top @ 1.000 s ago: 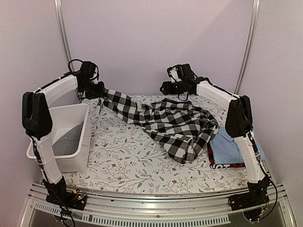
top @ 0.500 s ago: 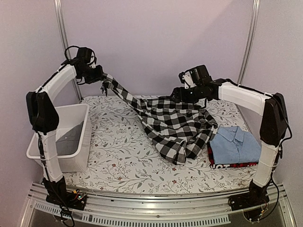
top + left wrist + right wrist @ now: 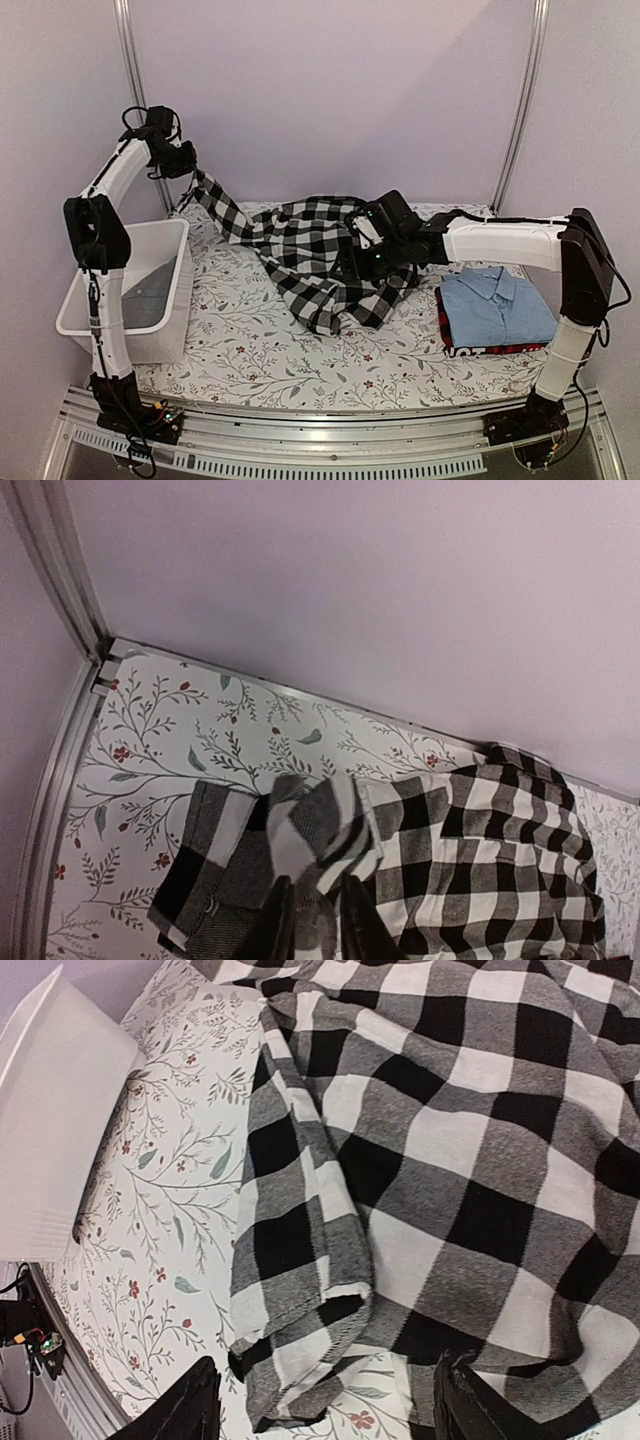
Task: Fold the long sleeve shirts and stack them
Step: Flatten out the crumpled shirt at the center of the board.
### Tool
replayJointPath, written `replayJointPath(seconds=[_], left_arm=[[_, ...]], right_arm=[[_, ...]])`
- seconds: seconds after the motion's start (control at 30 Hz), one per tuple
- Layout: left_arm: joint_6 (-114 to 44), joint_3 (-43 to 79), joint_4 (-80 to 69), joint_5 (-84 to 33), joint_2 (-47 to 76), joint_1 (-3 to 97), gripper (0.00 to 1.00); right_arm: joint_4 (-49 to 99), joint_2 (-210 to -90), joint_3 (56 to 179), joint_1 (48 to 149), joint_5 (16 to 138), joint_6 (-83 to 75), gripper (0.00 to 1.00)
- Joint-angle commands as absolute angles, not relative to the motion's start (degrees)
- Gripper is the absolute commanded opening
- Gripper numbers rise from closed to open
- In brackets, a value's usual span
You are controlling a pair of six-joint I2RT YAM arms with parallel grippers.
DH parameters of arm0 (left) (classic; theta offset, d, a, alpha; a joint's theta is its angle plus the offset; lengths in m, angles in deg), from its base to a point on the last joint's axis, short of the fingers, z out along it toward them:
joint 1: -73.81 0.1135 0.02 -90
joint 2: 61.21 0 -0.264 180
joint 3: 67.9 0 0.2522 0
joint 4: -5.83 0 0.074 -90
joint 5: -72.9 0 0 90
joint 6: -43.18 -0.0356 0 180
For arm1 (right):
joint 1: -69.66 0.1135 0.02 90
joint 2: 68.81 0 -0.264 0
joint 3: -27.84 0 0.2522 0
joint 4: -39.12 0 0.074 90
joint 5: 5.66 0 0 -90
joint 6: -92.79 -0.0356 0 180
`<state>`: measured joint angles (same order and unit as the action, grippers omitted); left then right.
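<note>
The black-and-white checked shirt [image 3: 320,250] lies bunched at the middle of the table, one sleeve stretched up and to the left. My left gripper [image 3: 188,168] hangs high at the back left, letting go of that sleeve; in the left wrist view the cloth [image 3: 310,820] falls loose beyond its parted fingers [image 3: 312,930]. My right gripper [image 3: 362,252] hovers open low over the shirt's middle. In the right wrist view its wide-apart fingers [image 3: 330,1405] straddle a folded hem [image 3: 300,1360] without touching it. A folded light blue shirt [image 3: 495,300] rests on a red-and-black one [image 3: 480,348] at the right.
A white plastic tub [image 3: 172,300] stands at the left edge with grey cloth inside, and shows as a white wall [image 3: 50,1110] in the right wrist view. The floral table cover [image 3: 250,350] is bare in front. Metal frame posts [image 3: 128,60] rise at the back corners.
My left gripper has risen and drawn back to the left, lifting the sleeve. The right arm has come forward and down over the shirt, which has shifted leftward.
</note>
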<state>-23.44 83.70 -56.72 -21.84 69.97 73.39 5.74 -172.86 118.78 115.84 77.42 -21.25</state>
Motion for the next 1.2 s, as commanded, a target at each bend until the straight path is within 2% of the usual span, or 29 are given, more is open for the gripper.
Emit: replayJointPath(seconds=[0.0, 0.13, 0.27, 0.43, 0.6, 0.87, 1.17], left_arm=[[-25.47, 83.75, -56.47, -24.14, 69.7, 70.53, 0.26], [-26.68, 81.65, -56.32, -23.03, 67.76, 67.82, 0.58], [-26.69, 73.55, -53.53, -22.7, 62.79, 63.46, 0.68], [-24.08, 58.54, -46.07, -26.26, 54.33, 56.31, 0.69], [-21.27, 48.81, -40.6, -29.94, 50.98, 47.59, 0.67], [-21.71, 44.49, -39.49, -29.01, 52.73, 29.61, 0.65], [-21.6, 41.6, -37.38, -27.3, 56.46, 17.61, 0.67]], right_arm=[[8.18, -176.06, 118.08, 117.29, 80.36, -24.56, 0.71], [8.54, -174.9, 115.0, 117.14, 83.93, -26.82, 0.71], [8.51, -170.86, 110.41, 116.5, 88.41, -29.6, 0.71], [8.56, -163.35, 103.43, 112.73, 92.64, -33.37, 0.71], [9.66, -156.17, 97.17, 108.16, 94.1, -35.36, 0.7], [10.52, -153.44, 91.96, 105.06, 93.83, -36.88, 0.55], [14.38, -151.49, 87.05, 101.95, 91.94, -38.43, 0.55]])
